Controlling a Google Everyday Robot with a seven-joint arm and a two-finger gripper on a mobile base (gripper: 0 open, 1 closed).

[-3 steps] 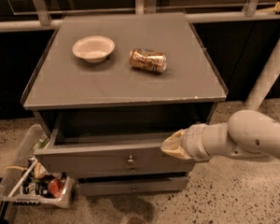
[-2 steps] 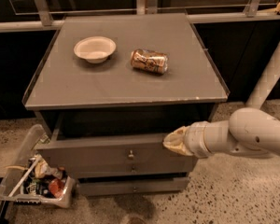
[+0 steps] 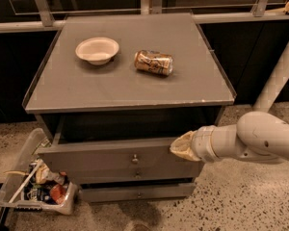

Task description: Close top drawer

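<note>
Because the gripper (image 3: 183, 147) sits at the right end of the top drawer's (image 3: 96, 158) front, the drawer lies just behind it; whether it is open cannot be told.

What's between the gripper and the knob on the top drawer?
Nothing. In the camera view, only bare grey drawer front runs from the gripper, at the right end of the top drawer, to the knob.
</note>
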